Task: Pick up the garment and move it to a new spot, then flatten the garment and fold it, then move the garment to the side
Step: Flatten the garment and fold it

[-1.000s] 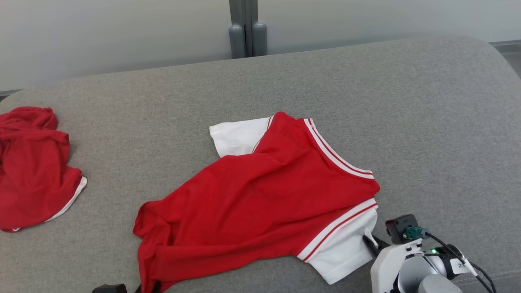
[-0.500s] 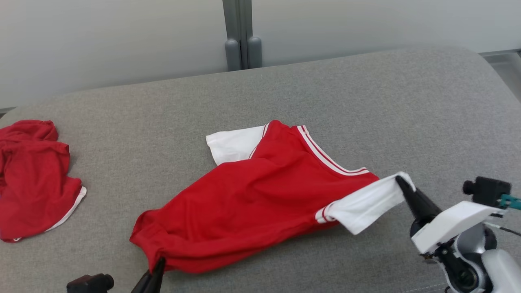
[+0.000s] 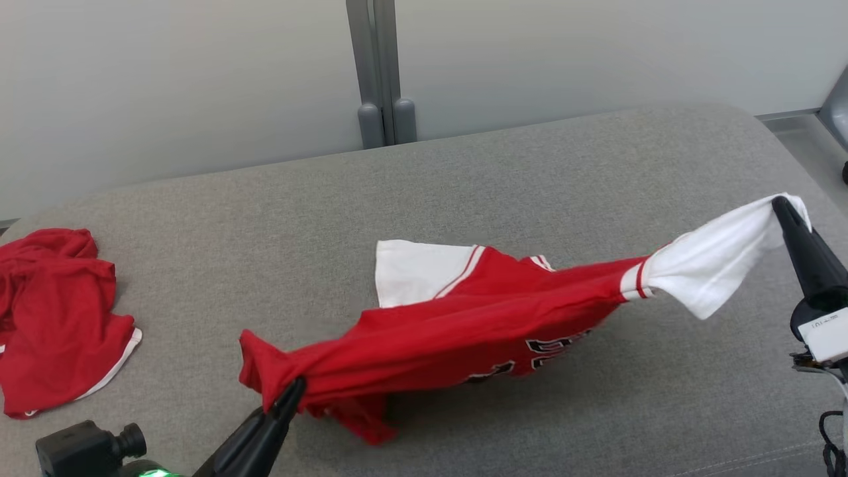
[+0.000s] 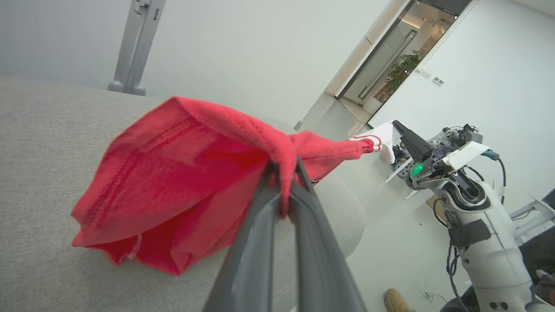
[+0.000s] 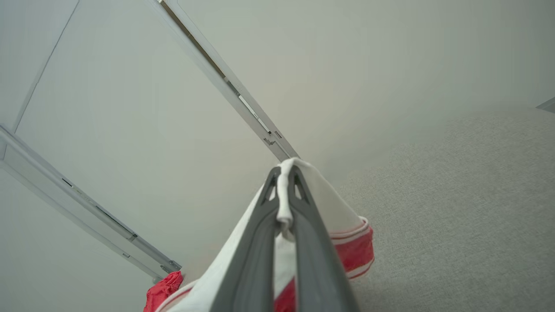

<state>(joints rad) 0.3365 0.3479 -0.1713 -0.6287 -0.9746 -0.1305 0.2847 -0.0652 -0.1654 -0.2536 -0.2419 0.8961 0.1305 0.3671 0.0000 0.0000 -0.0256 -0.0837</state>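
Note:
The garment (image 3: 464, 331), a red jersey with white sleeves and dark lettering, hangs stretched between my two grippers, its middle sagging to the grey padded surface (image 3: 530, 165). My left gripper (image 3: 296, 386) is shut on the red hem corner at the lower left. The left wrist view shows this gripper (image 4: 284, 167) with red cloth (image 4: 173, 173) bunched between the fingers. My right gripper (image 3: 782, 207) is shut on a white sleeve (image 3: 715, 265) held high at the right. From the right wrist, that gripper (image 5: 286, 173) has the sleeve (image 5: 334, 208) draped over its tips. The other white sleeve (image 3: 417, 271) lies flat.
A second crumpled red garment (image 3: 53, 311) lies at the surface's left edge. A grey post (image 3: 377, 73) stands against the pale wall behind. The surface's rounded right end drops to the floor (image 3: 805, 146). A brown shoe (image 4: 396, 299) shows on the floor by my base.
Both grippers closed on the garment and lifted it. The right one rose up and to the right with the sleeve, stretching the jersey. The head camera also tilted.

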